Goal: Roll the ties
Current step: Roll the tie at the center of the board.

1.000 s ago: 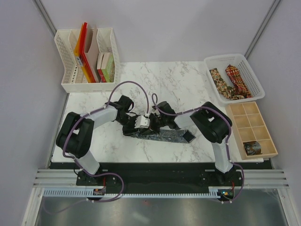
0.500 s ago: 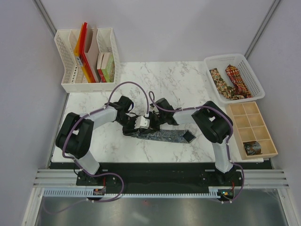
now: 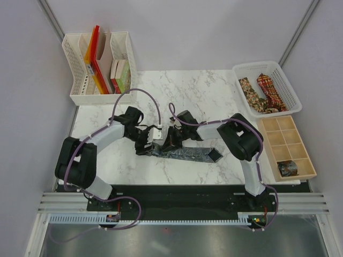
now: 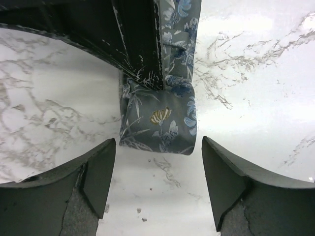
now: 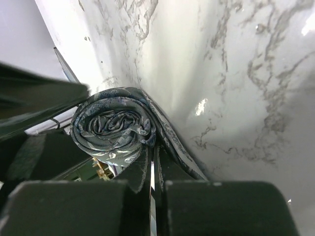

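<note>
A grey-green tie (image 3: 187, 155) lies across the middle of the marble tabletop (image 3: 203, 93), its left end wound into a small roll (image 4: 160, 120). The left jaws stand wide open and hold nothing, with one finger (image 4: 96, 169) on each side of the roll and clear of it. The right jaws are closed to a thin slit, their tips against the roll; I cannot tell whether fabric is pinched between them. A brown-gold tie (image 3: 248, 89) and a red tie (image 3: 269, 90) lie loose in a white basket (image 3: 256, 65) at the far right corner. Just in front of it, a wooden tray (image 3: 270, 140) holds one rolled tie (image 3: 288, 168) in a near compartment.
</note>
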`<move>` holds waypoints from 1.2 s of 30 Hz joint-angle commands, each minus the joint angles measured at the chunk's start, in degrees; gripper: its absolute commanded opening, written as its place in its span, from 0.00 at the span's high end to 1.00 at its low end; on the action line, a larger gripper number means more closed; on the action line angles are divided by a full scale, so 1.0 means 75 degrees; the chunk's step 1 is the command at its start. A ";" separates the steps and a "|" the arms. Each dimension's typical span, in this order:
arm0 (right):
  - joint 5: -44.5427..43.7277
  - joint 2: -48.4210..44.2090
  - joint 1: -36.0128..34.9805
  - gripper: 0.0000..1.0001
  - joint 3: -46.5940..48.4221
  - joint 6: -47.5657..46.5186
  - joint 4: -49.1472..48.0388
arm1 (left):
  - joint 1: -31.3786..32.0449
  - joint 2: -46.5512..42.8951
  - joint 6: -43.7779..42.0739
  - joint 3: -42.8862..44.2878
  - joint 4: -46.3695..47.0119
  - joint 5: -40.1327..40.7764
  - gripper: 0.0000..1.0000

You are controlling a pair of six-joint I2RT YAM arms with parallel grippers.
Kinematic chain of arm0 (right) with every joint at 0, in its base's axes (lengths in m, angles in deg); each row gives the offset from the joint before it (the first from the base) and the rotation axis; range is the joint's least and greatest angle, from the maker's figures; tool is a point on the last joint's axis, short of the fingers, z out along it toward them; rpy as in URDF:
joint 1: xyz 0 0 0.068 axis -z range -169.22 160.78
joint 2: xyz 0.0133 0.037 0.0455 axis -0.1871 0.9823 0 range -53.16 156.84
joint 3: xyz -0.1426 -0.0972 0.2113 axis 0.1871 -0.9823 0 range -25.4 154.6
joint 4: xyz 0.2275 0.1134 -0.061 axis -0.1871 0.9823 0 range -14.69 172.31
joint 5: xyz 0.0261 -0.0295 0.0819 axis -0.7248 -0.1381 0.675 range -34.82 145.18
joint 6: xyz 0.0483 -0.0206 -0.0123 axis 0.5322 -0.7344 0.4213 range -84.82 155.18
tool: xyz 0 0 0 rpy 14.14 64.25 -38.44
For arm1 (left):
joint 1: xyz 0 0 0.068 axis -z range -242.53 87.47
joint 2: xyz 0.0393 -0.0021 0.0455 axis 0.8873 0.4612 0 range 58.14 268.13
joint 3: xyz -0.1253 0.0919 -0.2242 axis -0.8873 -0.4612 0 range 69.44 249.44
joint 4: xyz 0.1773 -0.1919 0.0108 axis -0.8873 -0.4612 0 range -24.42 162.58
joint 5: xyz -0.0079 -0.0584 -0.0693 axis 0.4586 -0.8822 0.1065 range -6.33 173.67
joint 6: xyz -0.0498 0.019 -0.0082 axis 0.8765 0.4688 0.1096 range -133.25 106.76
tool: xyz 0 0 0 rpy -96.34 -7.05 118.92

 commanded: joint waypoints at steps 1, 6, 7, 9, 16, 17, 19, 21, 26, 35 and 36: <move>-0.1104 0.0500 0.0123 1.00 -0.0040 -0.0551 0.0428 | -0.0049 -0.0672 -0.0207 -0.0078 -0.0158 -0.0852 0.22; -0.1057 0.0546 0.0147 1.00 -0.0052 -0.0621 0.0393 | 0.0021 -0.0486 -0.0290 -0.0079 0.0123 -0.0830 0.20; -0.1046 0.0547 0.0147 1.00 -0.0052 -0.0633 0.0382 | 0.0080 -0.0427 -0.0313 -0.0055 0.0123 -0.0772 0.19; -0.1022 0.0535 0.0147 1.00 -0.0063 -0.0668 0.0358 | 0.0150 -0.0287 -0.0500 -0.0067 0.0182 -0.0643 0.17; -0.0987 0.0570 0.0170 1.00 -0.0040 -0.0750 0.0265 | 0.0338 -0.0122 -0.0549 0.0038 0.0240 -0.0267 0.31; -0.0987 0.0616 0.0158 1.00 -0.0028 -0.0739 0.0241 | 0.0373 -0.0192 -0.0397 0.0062 0.0240 -0.0302 0.34; -0.0975 0.0675 0.0158 1.00 0.0065 -0.0703 0.0171 | 0.0559 -0.0344 -0.0232 0.0097 0.0252 -0.0279 0.43; -0.0929 0.0757 0.0147 1.00 0.0135 -0.0645 -0.0004 | 0.0736 -0.0368 0.0095 0.0109 0.0252 -0.0186 0.45; -0.0788 0.0909 0.0112 1.00 0.0346 -0.0329 -0.0438 | 0.1380 0.0029 0.1079 0.0261 0.0486 0.0412 0.48; -0.0062 0.0443 0.0158 0.94 0.0242 -0.0117 -0.0720 | 0.1604 0.1271 0.1948 0.0519 0.0557 0.1420 0.51; 0.0008 0.0360 0.0193 0.92 0.0172 -0.0094 -0.0720 | 0.1592 0.1330 0.1995 0.0554 0.0499 0.1420 0.52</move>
